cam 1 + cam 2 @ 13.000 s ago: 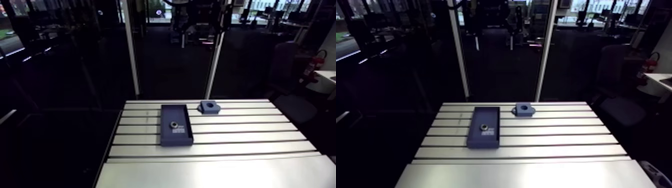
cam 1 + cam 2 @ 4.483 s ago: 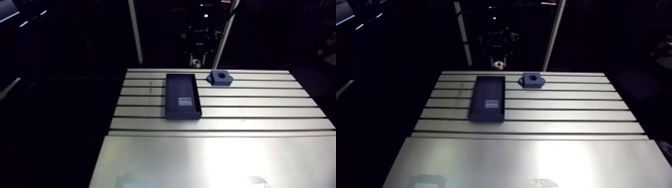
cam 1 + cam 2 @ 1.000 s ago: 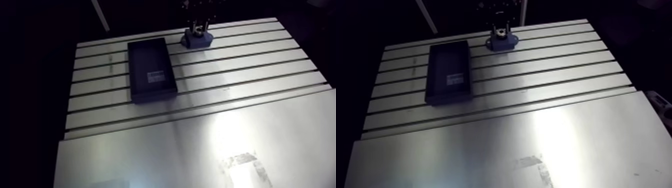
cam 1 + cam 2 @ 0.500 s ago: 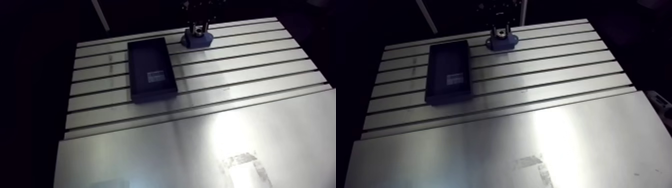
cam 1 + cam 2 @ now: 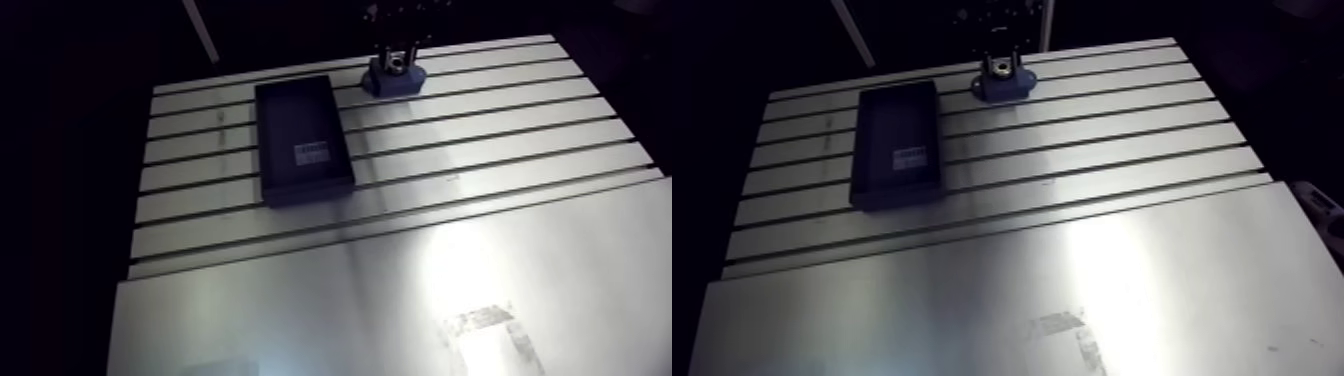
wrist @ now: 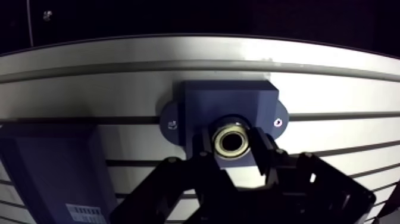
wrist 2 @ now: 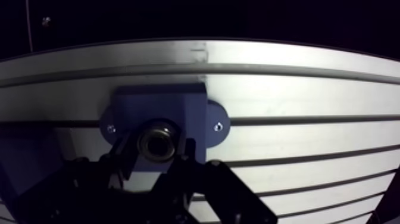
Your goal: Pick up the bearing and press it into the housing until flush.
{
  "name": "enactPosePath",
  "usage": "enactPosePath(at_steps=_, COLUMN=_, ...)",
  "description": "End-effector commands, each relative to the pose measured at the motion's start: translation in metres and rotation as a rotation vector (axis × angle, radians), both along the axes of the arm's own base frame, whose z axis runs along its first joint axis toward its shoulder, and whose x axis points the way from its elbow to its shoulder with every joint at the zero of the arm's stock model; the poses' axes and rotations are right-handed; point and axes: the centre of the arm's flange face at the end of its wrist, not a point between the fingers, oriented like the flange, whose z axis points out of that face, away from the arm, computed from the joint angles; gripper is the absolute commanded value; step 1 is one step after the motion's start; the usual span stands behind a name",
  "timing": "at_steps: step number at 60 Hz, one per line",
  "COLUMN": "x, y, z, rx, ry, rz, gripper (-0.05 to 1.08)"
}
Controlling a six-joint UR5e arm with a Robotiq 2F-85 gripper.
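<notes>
I read the gripper [image 6: 232,146] clenched on the bearing [image 6: 231,140], centred over the blue housing [image 6: 226,101] (dark tray [image 5: 295,120] sits apart beside the housing).

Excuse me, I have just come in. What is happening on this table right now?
One robot arm is fitting a bearing into a blue housing near the far edge of the slotted table. Its tool is shut on the bearing and holds it right over the housing's middle. The pictures do not show whether the bearing has entered the housing. The dark tray beside the housing holds only a small label.
</notes>
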Motion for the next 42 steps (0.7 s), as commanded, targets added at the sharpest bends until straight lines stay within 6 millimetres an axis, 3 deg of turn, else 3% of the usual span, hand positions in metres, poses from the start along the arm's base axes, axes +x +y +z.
enactPosePath(at_steps=1, x=0.0002, y=-0.0001, z=-0.0007, rx=-0.002, ry=-0.001, rz=-0.001, gripper=0.66)
enactPosePath(at_steps=42, x=-0.0002, y=0.0012, z=0.001, rx=0.0, ry=0.002, rz=0.0, gripper=0.66)
